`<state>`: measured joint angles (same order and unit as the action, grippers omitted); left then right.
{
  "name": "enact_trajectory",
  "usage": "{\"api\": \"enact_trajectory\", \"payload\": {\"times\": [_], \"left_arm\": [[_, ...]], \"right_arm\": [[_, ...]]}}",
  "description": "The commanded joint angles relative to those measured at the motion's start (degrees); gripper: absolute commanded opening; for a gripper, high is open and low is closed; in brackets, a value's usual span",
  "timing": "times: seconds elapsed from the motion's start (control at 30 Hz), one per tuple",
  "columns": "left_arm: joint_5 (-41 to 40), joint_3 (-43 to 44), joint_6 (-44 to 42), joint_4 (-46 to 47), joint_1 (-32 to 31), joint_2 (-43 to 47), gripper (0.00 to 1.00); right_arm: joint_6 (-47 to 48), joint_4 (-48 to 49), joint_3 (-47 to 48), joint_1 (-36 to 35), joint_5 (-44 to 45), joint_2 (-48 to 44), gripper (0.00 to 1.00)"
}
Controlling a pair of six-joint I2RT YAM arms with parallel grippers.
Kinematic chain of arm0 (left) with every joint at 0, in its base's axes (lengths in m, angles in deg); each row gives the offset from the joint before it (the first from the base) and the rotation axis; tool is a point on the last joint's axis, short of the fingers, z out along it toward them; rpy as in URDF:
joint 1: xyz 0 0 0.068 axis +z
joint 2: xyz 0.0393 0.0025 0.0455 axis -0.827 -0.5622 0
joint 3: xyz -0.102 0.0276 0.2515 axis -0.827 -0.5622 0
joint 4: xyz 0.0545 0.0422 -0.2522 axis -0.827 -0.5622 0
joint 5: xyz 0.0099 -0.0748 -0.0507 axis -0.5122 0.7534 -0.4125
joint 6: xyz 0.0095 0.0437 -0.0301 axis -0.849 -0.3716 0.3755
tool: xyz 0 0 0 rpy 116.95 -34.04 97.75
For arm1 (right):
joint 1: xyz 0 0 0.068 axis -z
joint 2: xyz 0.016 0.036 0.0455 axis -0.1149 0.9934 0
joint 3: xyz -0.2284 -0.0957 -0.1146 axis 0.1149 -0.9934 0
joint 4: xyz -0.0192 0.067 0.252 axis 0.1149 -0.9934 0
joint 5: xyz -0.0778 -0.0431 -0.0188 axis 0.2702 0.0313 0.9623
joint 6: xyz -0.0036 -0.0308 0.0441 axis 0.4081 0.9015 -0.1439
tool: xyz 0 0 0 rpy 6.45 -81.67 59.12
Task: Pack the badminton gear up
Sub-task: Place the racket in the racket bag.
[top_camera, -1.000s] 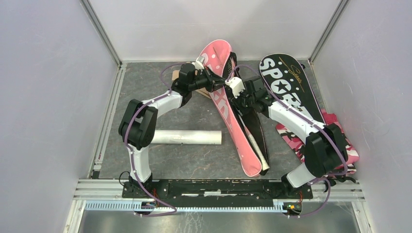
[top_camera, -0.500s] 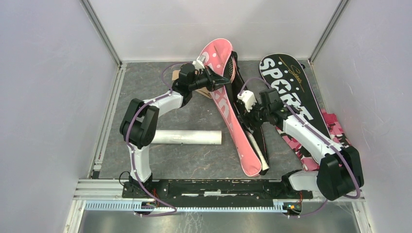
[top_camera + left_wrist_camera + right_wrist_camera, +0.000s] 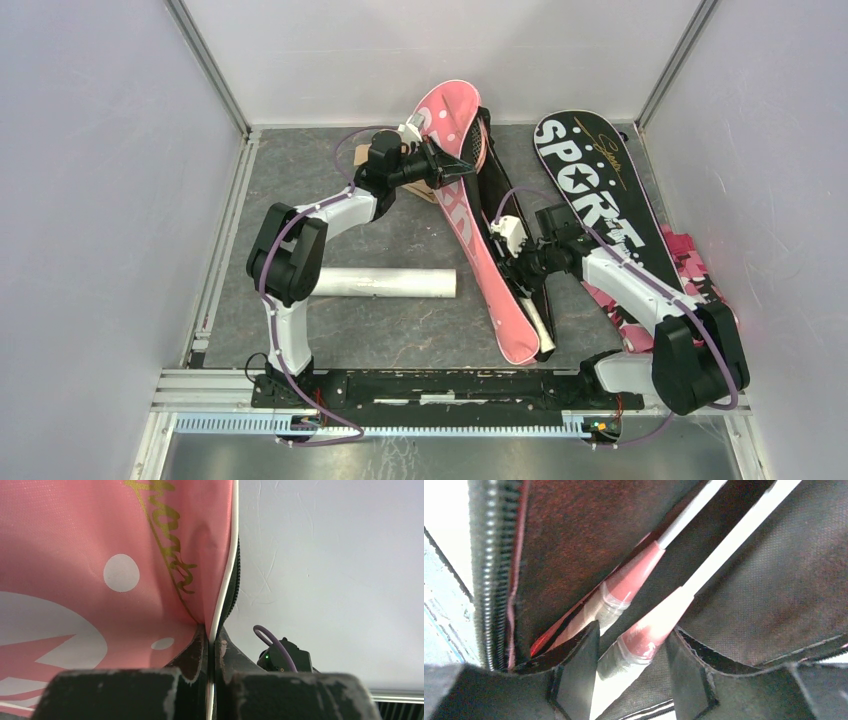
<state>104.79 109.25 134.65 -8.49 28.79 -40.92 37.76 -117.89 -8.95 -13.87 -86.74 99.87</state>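
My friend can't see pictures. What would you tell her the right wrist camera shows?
The black gripper, open, straddles the pink-red collar of a thin white-shafted racket. A second matching racket lies beside it, both inside a dark fabric racket cover. The cover's zipper runs down the left edge.

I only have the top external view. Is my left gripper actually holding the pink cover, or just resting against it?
Observer: The left wrist view shows the left gripper shut on the pink cover's white-piped edge.
Operator: And the right gripper? I can't see its tips from above.
Observer: It is open over the cover's black lining, with one racket handle between its fingers.
Operator: Only one racket in there?
Observer: Two. A second handle lies alongside it.
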Motion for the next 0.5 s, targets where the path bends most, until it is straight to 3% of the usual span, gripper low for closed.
{"api": "enact_trajectory", "payload": {"times": [0.0,0.37,0.47], "left_arm": [[1.53,3.45,-2.68,6.8,0.11,2.44,0.02],[1.23,2.61,-1.44,7.69,-0.3,1.24,0.02],[0.2,1.49,0.84,8.65,-0.65,1.1,0.02]], "right_arm": [[1.66,-0.47,0.79,0.17,-2.62,-0.99,0.49],[0.05,1.1,3.29,0.08,-2.27,-0.52,0.21],[-1.13,1.81,4.31,-0.03,-2.51,0.01,0.19]]}}
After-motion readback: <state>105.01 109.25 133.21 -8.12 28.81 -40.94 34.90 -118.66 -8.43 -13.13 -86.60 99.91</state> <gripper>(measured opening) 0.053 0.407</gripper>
